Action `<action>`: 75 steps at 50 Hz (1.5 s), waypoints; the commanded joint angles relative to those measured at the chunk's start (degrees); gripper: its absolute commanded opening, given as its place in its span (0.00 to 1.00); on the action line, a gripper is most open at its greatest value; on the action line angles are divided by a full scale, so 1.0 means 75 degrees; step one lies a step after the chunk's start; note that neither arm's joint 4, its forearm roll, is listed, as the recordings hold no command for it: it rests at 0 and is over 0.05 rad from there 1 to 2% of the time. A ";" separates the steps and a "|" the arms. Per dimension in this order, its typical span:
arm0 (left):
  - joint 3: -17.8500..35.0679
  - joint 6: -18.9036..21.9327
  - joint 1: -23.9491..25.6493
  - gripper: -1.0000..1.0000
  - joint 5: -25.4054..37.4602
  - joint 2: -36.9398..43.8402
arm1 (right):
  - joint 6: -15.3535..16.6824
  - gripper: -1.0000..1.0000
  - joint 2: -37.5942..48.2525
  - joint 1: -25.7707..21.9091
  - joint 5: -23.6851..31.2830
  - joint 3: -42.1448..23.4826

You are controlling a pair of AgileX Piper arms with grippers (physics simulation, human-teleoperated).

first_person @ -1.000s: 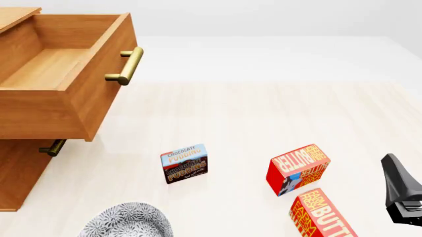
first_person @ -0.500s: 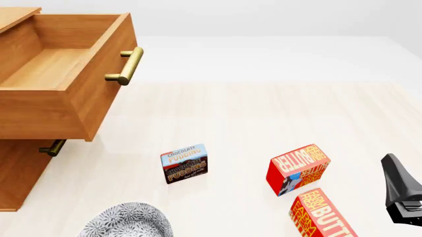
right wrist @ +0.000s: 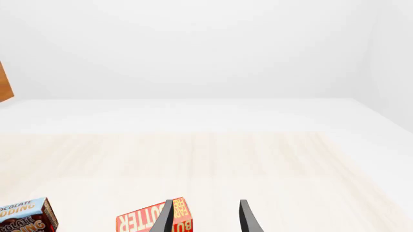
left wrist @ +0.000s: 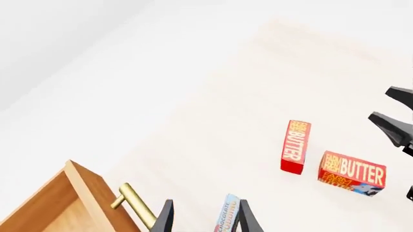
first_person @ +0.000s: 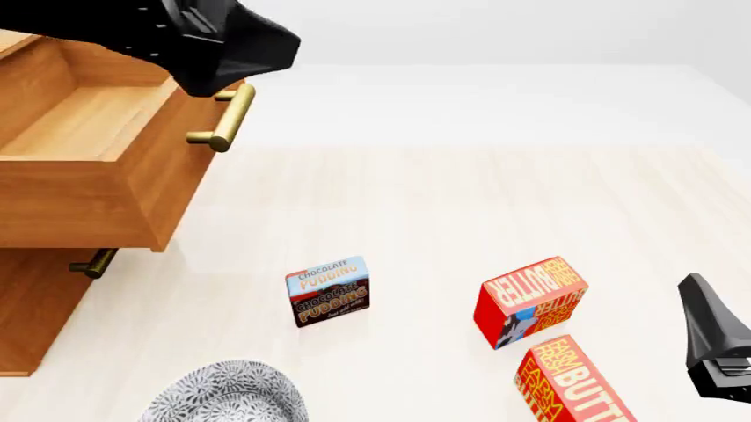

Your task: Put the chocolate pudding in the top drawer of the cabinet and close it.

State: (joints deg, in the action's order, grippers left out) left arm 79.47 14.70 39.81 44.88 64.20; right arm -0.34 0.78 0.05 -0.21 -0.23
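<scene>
The chocolate pudding [first_person: 329, 291] stands on the table in front of the cabinet [first_person: 35, 308], light-blue over brown. The top drawer [first_person: 105, 123] is pulled out, its inside bare, brass handle [first_person: 225, 117] facing right. My left arm [first_person: 206, 40] hangs high over the drawer's front corner. The left gripper [left wrist: 205, 212] is open and holds nothing; far below, the pudding [left wrist: 226, 216] shows between its fingers. My right gripper [right wrist: 205, 205] is open low at the table's right [first_person: 713, 343], with the pudding [right wrist: 24, 218] well off to its left.
Two red-and-orange butter boxes [first_person: 530, 301] [first_person: 572, 382] lie between the pudding and the right gripper. A patterned grey plate [first_person: 229, 394] sits at the near edge. A lower drawer handle [first_person: 91, 263] pokes out beneath the open drawer.
My left arm has come into the front view at the top left, above the open drawer. The boxes, drawer and right gripper have not moved.
</scene>
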 commanded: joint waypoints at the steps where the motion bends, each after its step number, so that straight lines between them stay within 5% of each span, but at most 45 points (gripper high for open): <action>1: -0.0529 0.0154 0.0213 1.00 -0.0325 0.0015 | -0.0001 1.00 0.0000 -0.0001 0.0000 0.0000; 41: -0.2572 -0.0041 0.0749 1.00 -0.1776 0.0383 | 0.0000 1.00 0.0000 -0.0001 0.0000 0.0000; 75: -0.3373 -0.0244 0.0921 1.00 -0.2579 0.1024 | 0.0000 1.00 -0.0002 0.0001 0.0001 0.0000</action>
State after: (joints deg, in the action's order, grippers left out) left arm 56.51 13.39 46.24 27.58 70.65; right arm -0.33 0.78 0.05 -0.21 -0.23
